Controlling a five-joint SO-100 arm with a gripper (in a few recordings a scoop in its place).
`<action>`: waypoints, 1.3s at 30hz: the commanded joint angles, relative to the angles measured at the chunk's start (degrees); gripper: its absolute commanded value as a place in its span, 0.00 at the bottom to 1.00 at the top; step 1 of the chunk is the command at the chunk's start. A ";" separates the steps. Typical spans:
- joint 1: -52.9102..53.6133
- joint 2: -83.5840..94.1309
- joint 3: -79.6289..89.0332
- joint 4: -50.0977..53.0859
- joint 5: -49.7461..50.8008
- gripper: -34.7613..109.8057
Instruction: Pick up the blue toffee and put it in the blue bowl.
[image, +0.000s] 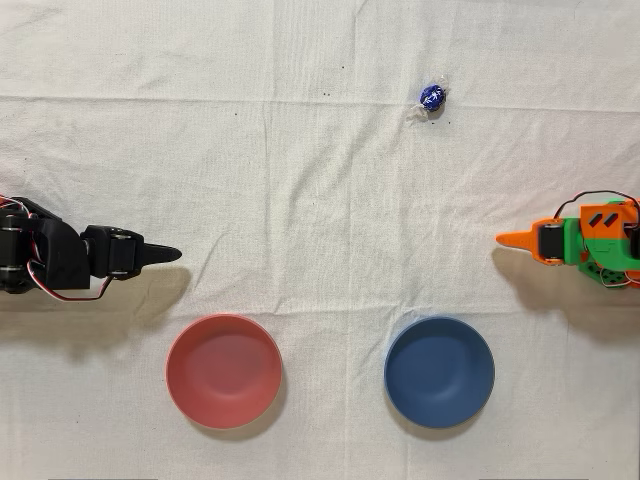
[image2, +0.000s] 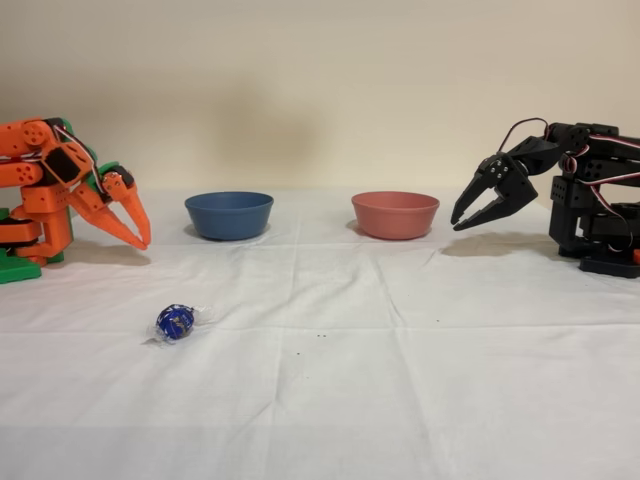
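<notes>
Toffee (image2: 176, 321) lay on the counter (image2: 400, 380), well apart from the blue bowl (image2: 229, 214); orange end effector (image2: 140, 237) closed, empty.

Blue toffee (image: 432, 96) well apart from blue bowl (image: 439, 371); claw (image: 512, 240) empty.

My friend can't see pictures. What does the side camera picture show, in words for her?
A small blue toffee lies alone on a white cloth, nearest the camera. Behind it sit a blue bowl and, to its right, a pinkish-red bowl. The orange arm's gripper hangs closed at far left, holding nothing; an idle black arm stands at far right.
</notes>
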 joint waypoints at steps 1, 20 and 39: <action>1.76 -0.26 -2.64 -0.62 -4.48 0.24; 12.22 -42.45 -55.02 4.48 -4.31 0.24; 31.29 -69.26 -73.39 7.03 -0.44 0.24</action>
